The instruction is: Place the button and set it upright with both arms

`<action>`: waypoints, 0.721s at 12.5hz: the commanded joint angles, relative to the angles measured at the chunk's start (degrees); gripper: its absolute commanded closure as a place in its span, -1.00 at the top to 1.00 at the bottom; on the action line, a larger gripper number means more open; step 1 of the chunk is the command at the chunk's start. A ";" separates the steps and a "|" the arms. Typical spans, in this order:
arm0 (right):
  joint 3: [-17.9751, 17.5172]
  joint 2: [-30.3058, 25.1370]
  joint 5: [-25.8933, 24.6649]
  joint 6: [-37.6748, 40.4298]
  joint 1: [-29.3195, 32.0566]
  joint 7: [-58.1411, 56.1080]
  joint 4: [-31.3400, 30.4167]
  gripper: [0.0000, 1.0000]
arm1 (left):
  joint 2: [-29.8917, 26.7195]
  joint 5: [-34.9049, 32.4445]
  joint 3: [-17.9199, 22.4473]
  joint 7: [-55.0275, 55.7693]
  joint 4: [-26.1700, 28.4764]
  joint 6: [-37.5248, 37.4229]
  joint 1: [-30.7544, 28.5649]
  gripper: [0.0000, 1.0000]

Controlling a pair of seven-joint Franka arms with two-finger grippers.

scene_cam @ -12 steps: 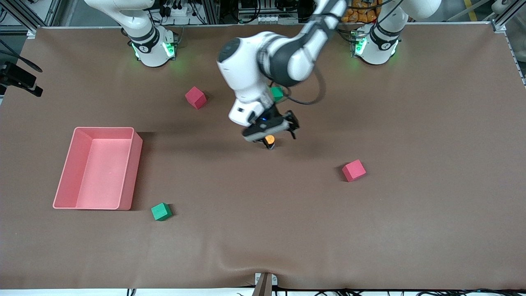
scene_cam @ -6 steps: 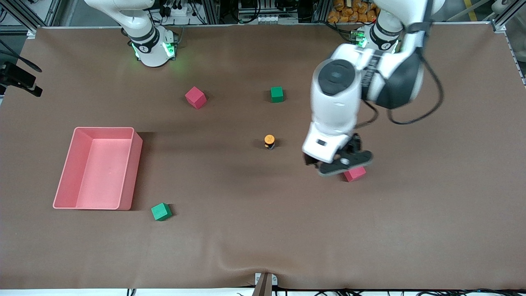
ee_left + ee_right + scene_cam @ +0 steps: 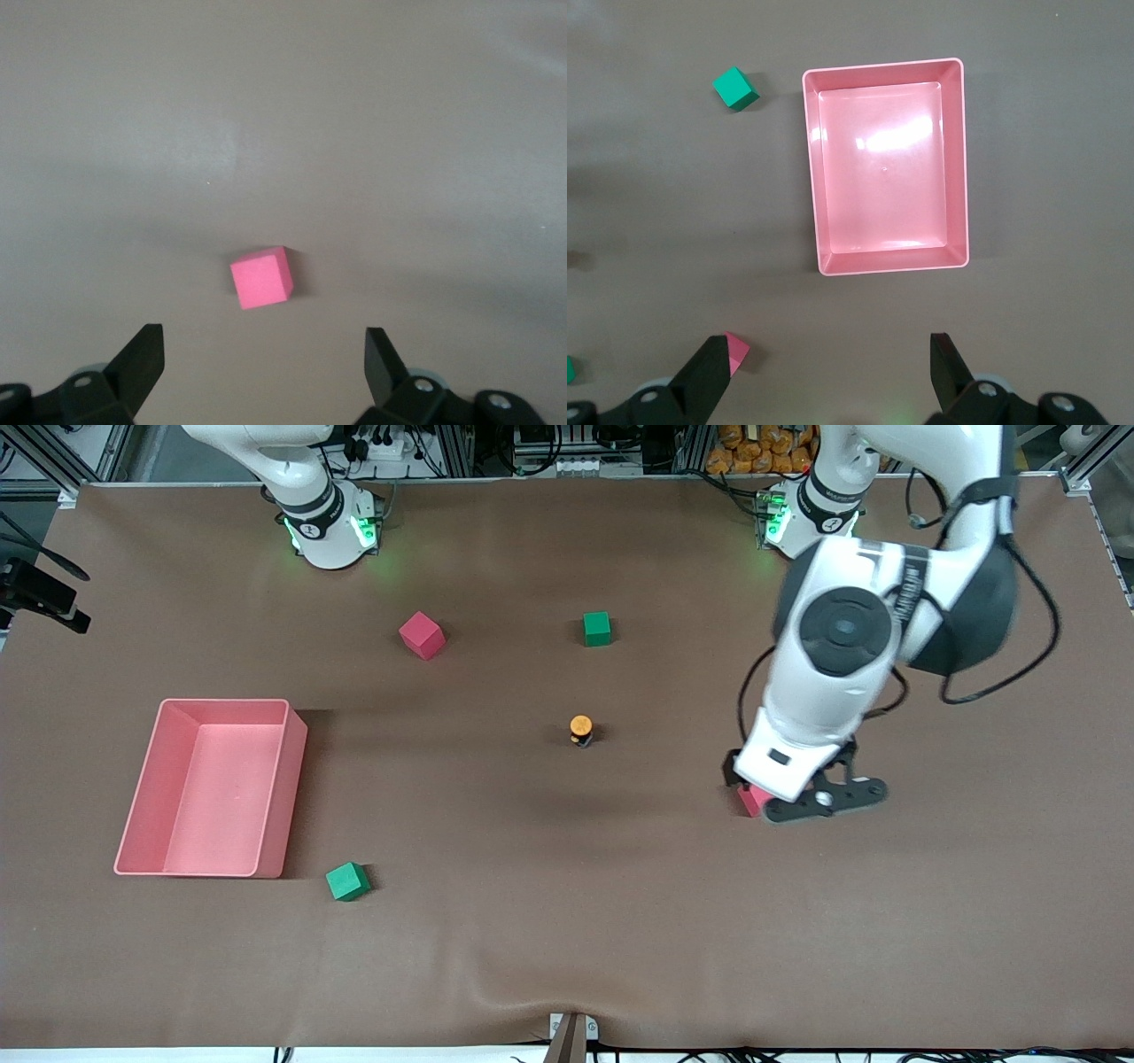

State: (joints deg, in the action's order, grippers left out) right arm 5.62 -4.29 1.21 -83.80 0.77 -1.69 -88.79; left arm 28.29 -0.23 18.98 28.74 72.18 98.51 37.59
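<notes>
From my seat I've got a plain brown bench [image 3: 532, 939], no pattern on it. The button [image 3: 581, 731] has an orange cap on a black body. Two pink cubes [image 3: 422, 635] [image 3: 262, 278], two green cubes [image 3: 597, 628] [image 3: 347, 881], and a pink tray [image 3: 275, 841]. Arms [image 3: 833, 682] are white with black joint bands, bases glowing green, and the left hand [image 3: 264, 363] is black.
</notes>
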 commanded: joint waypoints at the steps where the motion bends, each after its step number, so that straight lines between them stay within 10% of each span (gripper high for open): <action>1: -0.35 0.16 -0.77 0.31 0.55 0.02 0.90 1.00 | -1.39 1.28 -0.70 -1.58 1.03 -0.86 -1.81 1.00; 9: -0.35 0.16 -0.77 0.31 0.64 -0.06 0.90 1.00 | -9.10 2.69 -0.26 -1.58 1.12 -9.28 -5.14 1.00</action>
State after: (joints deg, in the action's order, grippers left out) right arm 5.64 -4.29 1.17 -83.80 0.78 -1.69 -88.79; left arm 24.27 1.54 19.01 26.53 72.06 92.52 33.61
